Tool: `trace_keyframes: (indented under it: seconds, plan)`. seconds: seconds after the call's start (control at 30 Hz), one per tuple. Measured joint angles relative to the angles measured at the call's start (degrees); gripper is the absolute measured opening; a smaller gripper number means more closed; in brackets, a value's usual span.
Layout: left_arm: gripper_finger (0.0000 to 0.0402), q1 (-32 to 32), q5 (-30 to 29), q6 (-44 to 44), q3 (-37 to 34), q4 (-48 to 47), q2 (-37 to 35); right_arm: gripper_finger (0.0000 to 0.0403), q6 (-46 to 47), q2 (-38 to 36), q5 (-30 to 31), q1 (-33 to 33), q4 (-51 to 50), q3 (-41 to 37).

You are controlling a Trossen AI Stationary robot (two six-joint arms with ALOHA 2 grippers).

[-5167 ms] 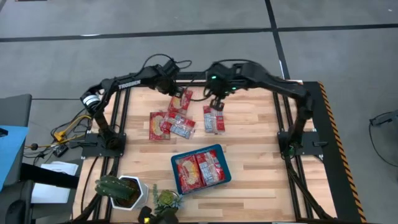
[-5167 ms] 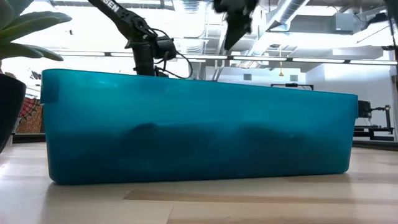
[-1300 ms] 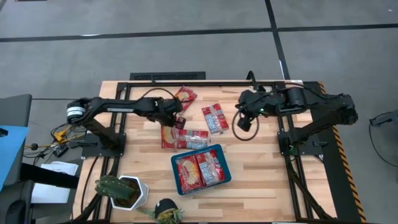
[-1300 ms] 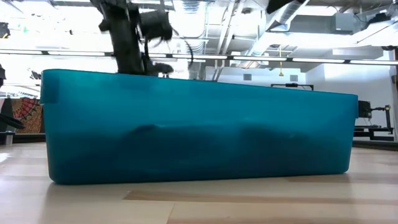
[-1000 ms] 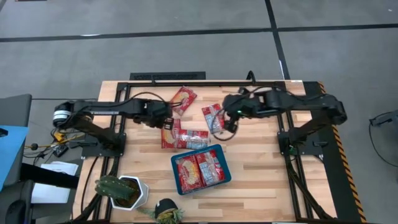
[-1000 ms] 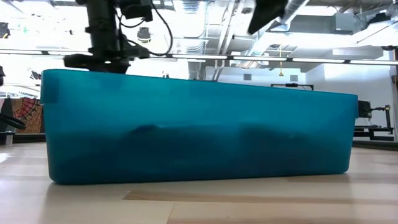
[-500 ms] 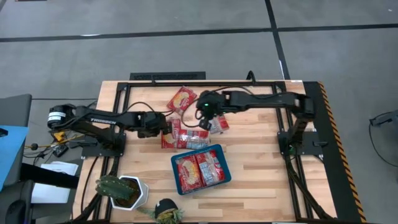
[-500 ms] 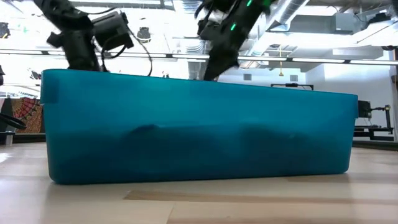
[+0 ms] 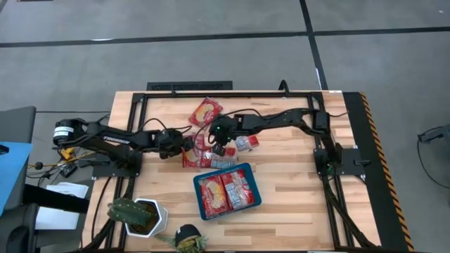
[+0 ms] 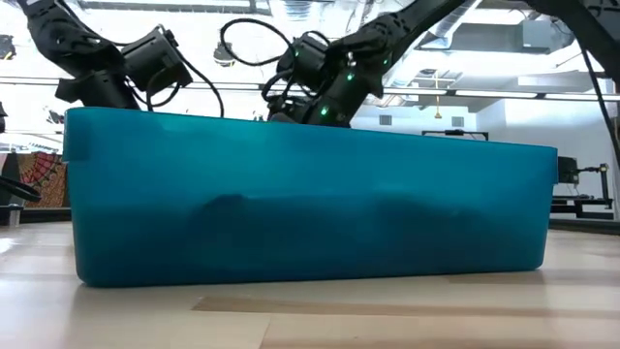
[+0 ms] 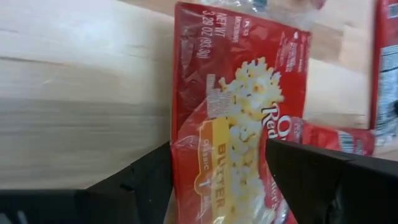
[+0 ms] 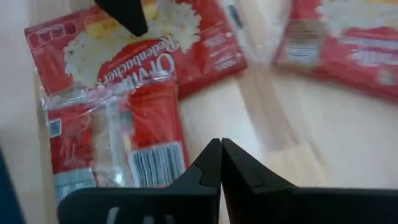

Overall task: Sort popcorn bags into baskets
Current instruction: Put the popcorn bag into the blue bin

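While the left gripper [image 11: 217,186] stands with jaws spread astride a flat red popcorn packet [image 11: 239,118], its long axis running straight ahead between them | right gripper [image 12: 221,163], jaws clenched and empty, hovers just beside | since half a second ago, only the right arm has moved inward over the tabletop [image 9: 295,183] | teal tray [image 9: 249,199] near.

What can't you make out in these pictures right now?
- Low view: the blue tray wall hides the table behind it, and what lies inside shows only as dim shadows.
- High view: the right tool covers part of the loose popcorn bags.
- Left wrist view: the bag is cut off by the edge.
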Motion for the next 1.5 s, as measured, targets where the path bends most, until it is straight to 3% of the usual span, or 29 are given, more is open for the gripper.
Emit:
trace_keyframes:
  seconds: [0.17,0.47,0.63,0.87,1.23,1.5]
  plan:
    - [0.0186,0.1,-0.4,-1.0,-0.8,0.6,0.0,0.002,0.1,1.4,-3.6,0.0,0.1,0.0]
    - [0.0012,0.3,-4.3,-1.0,-0.9,1.0,2.6,0.0025,0.0,0.7,-4.0,0.1,0.9,0.0]
    - [0.0002,0.4,-3.8,0.2,-0.7,4.9,3.8,0.0027,-1.3,-1.9,-4.0,-0.1,-1.4,0.0]
    - [0.0,1.5,-4.0,3.3,2.7,3.9,-0.8,0.0012,-4.9,-13.3,-4.0,-1.8,-4.8,0.0]
    - [0.0,1.0,-5.9,9.1,12.1,-12.6,-9.8,0.0021,-5.1,-32.7,-2.5,-4.1,-15.5,0.0]
    - [0.0,-4.1,-9.3,10.5,21.0,-15.5,-11.2,0.0017,-3.8,-41.9,1.6,-1.4,-24.4,0.0]
